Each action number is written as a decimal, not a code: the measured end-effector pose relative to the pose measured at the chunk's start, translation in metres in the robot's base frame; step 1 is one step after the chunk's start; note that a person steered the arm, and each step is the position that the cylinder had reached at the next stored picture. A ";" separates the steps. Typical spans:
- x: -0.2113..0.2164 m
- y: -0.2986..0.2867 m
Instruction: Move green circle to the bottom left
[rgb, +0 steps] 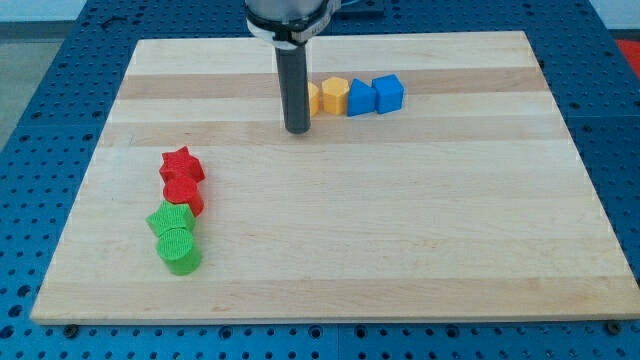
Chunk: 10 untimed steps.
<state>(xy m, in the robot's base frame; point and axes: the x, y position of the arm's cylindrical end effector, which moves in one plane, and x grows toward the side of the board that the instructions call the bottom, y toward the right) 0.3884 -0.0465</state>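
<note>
The green circle (179, 250) sits near the view's bottom left of the wooden board (400, 230), touching a green star (169, 218) just above it. My tip (297, 130) is far up and to the right of it, near the view's top centre, beside a row of yellow and blue blocks. The tip touches no green block.
A red star (182, 164) and a red block (185, 194) stand in a column above the green ones. A row at the top holds a partly hidden yellow block (313, 97), a yellow hexagon (334, 96), a blue block (361, 97) and a blue cube (388, 92).
</note>
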 end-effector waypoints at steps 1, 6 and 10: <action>0.036 0.000; 0.157 -0.089; 0.161 -0.091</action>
<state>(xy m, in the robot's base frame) 0.5499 -0.1379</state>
